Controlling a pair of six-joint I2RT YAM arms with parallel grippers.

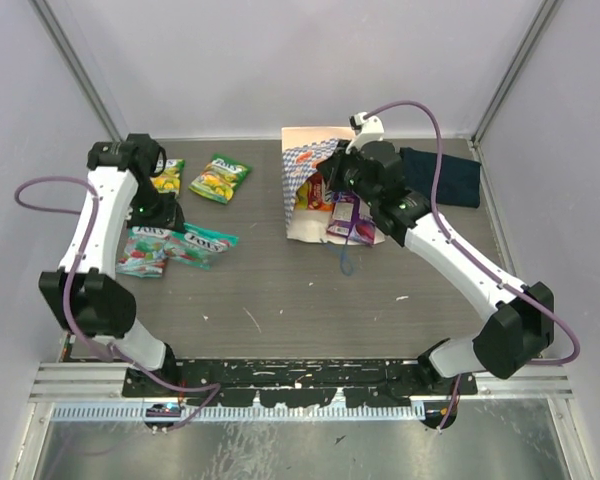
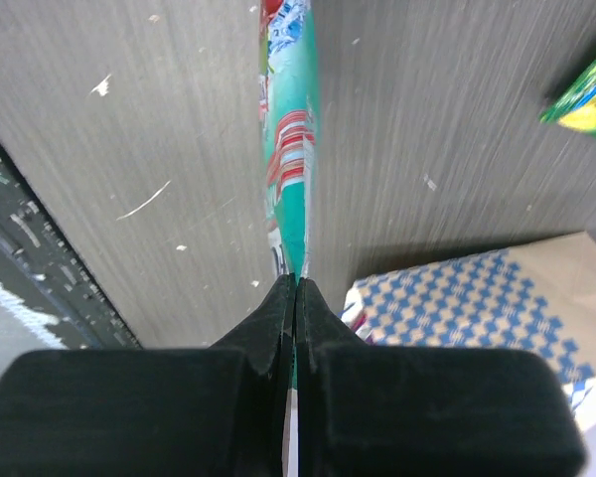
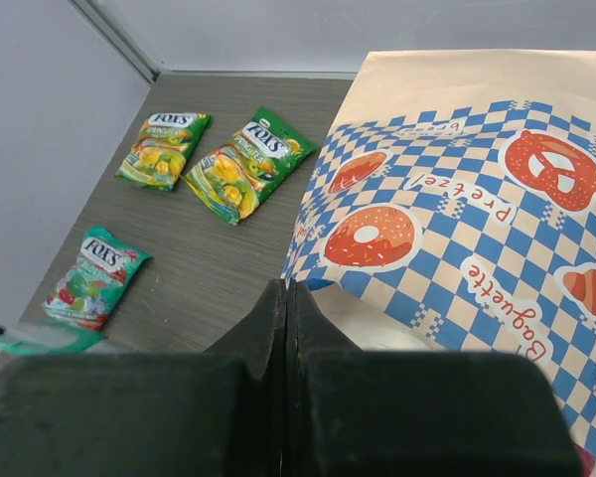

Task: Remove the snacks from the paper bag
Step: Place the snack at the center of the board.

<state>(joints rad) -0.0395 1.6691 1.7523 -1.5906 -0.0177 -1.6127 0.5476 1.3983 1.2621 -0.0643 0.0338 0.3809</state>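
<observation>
The paper bag (image 1: 302, 152) lies at the back middle with its mouth facing forward; it also shows in the right wrist view (image 3: 457, 199). My right gripper (image 3: 288, 288) is shut on the bag's upper mouth edge and holds it lifted (image 1: 328, 185). Orange (image 1: 315, 192) and purple snacks (image 1: 346, 220) show in the mouth. My left gripper (image 2: 296, 283) is shut on a teal packet (image 2: 290, 149), seen edge-on, high over the table at the left (image 1: 205, 243). Another teal packet (image 1: 145, 250) and two green packets (image 1: 220, 178) (image 1: 167, 175) lie on the table at the left.
A dark navy folded cloth (image 1: 440, 178) lies right of the bag, behind my right arm. A thin blue cord handle (image 1: 345, 262) trails in front of the bag. Grey walls close in the table at the left, back and right.
</observation>
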